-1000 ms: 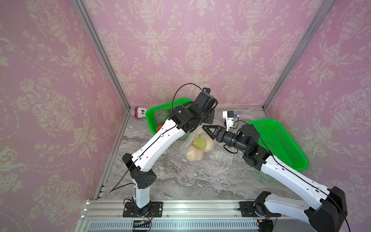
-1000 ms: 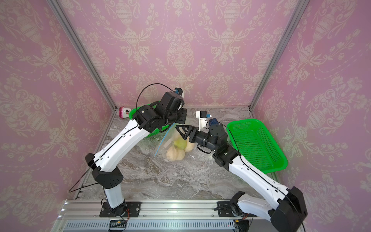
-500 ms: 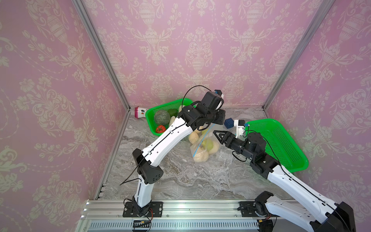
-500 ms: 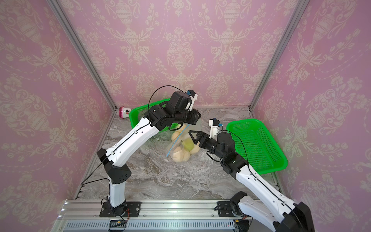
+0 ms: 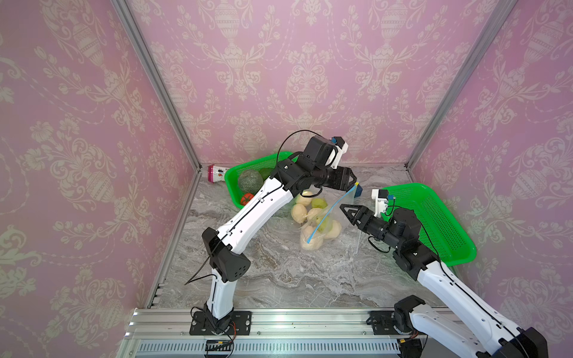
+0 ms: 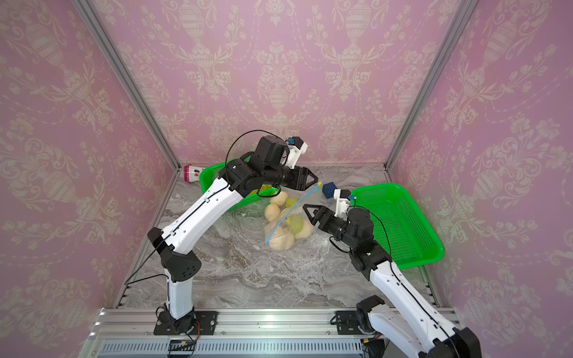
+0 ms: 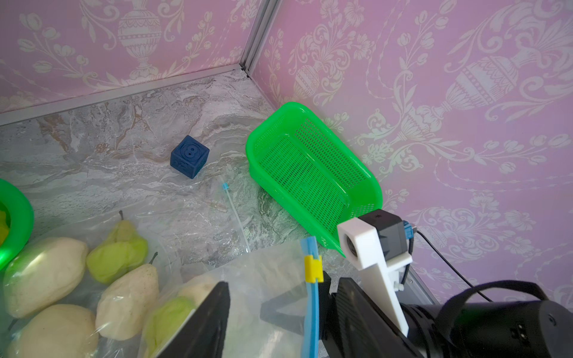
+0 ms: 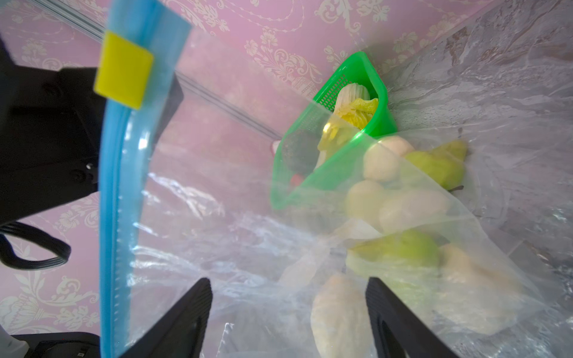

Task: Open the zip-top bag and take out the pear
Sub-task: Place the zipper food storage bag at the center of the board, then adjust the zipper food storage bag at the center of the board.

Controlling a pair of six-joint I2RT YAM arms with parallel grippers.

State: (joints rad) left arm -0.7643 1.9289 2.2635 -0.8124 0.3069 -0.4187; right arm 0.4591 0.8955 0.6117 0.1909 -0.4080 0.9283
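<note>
Mid-frame in a top view, the left fingers and right fingers both stand wide apart beside the pear-filled zip-top bag.

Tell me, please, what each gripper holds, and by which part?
Nothing is gripped: the left gripper stands open around the zipper strip near its yellow slider; the right gripper is open, facing the bag.

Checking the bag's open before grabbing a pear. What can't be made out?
- Zip-top bag mouth: blue zip strip blurred close-up in right wrist view, thread-thin in both top views.
- Left gripper touching strip: unclear in left wrist view.
- Green vegetable basket contents: partly behind left arm, top views.
</note>
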